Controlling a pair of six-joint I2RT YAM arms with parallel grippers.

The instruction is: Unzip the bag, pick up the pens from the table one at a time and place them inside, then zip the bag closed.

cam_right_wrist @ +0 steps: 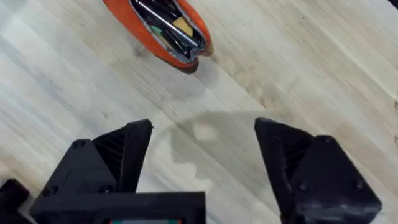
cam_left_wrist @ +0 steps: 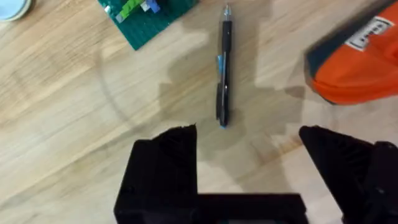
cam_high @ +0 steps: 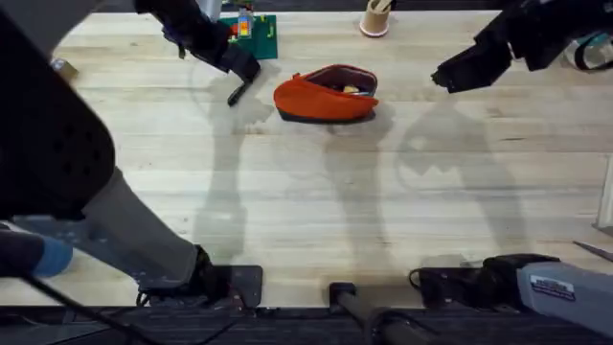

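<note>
Fabric bag (cam_high: 324, 98) gapes unzipped on grained table (cam_high: 306, 220); slim black pen (cam_left_wrist: 223, 68) lies beside; both end effectors released.

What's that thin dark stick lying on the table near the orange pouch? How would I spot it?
Start at the orange pouch near the far middle of the wooden table, then look toward the green brick plate. Between them, under the open left gripper, lies a pen. It is slim and black with a small blue mark, unlike its bulky, colourful neighbours.
</note>
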